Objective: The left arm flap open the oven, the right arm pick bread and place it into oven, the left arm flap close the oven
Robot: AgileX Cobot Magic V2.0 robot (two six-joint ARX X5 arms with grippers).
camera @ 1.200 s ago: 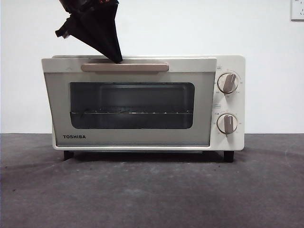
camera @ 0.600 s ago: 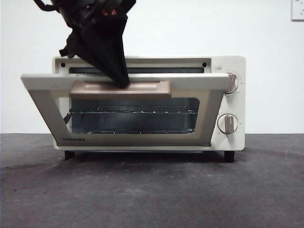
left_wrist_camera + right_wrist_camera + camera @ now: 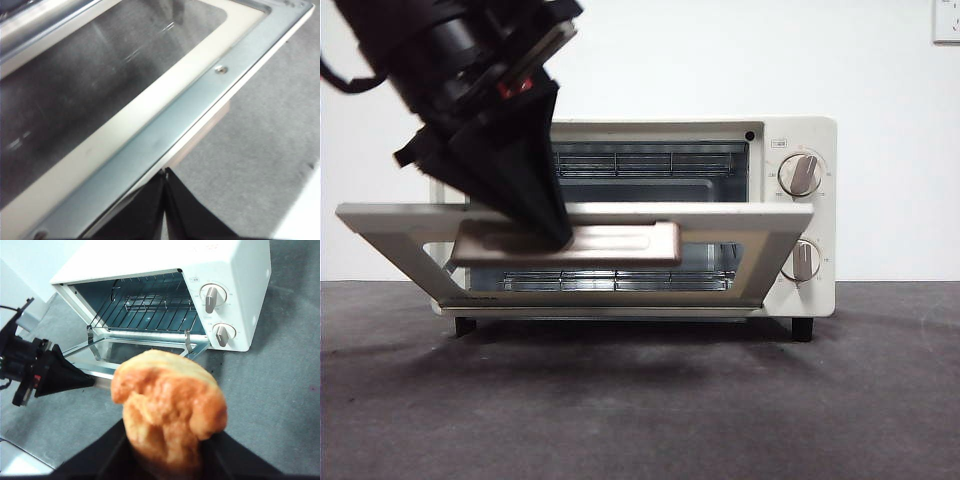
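Oven (image 3: 800, 290) on grey surface (image 3: 640, 400), door (image 3: 775, 225) dropped partway, rack exposed. Left gripper (image 3: 555, 238), fingers pressed together, tip on beige handle (image 3: 620, 243). Right gripper (image 3: 165, 460) above and in front of oven, fingers clamping bread (image 3: 167, 407).

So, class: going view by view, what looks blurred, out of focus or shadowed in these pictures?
Front view: the left end effector on the oven's handle looms dark and soft-edged, and shadow lies under the oven. Left wrist view: the door's glass is hazy with faint reflections. Right wrist view: the bread sits near and slightly soft, while the wire rack behind it is sharper.
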